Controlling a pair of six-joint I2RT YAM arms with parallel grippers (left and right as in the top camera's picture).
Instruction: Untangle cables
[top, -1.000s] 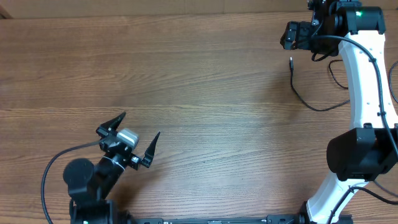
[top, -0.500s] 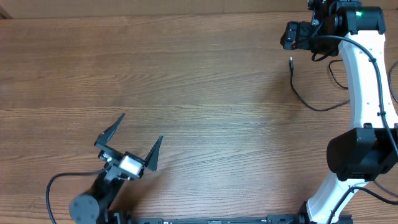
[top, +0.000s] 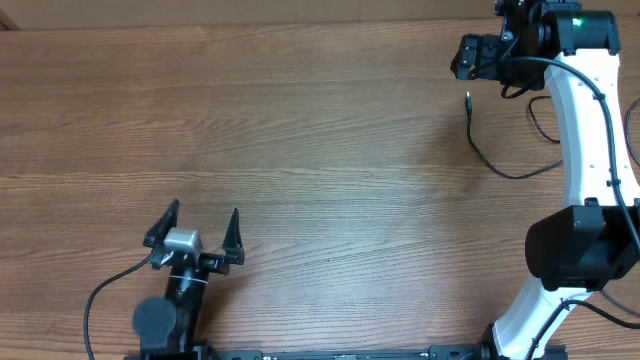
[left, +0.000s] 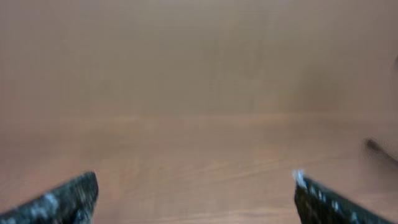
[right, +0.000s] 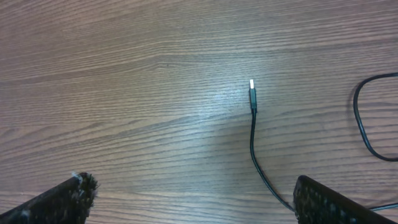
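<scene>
The left hand (top: 203, 210) has swung round since a second ago: it pointed off at a slant then, and now it points straight away from the robot, drawn in closer to the near edge of the counter (top: 300, 130). Its fingers are spread wide and hold nothing. The right hand (top: 458, 58) has not shifted; its fingers are spread as well, and its wrist view shows a cable's plug between them. Just on the near side of that hand lies the plug (right: 251, 87) of a thin black cable (top: 472, 140), silvery tip pointing away from the robot. From the plug the cord runs back toward the robot, then bends off toward the right arm's base, so its long axis near the plug lies roughly front to back. The plug sits apart from both of the right hand's fingers, not touching either. A second dark loop (right: 362, 127) lies to the right of the plug; whether it is another cable or the arm's own wire I cannot tell. The left hand is well apart from the plug, across the counter, so I judge the right hand far better placed to reach it.
</scene>
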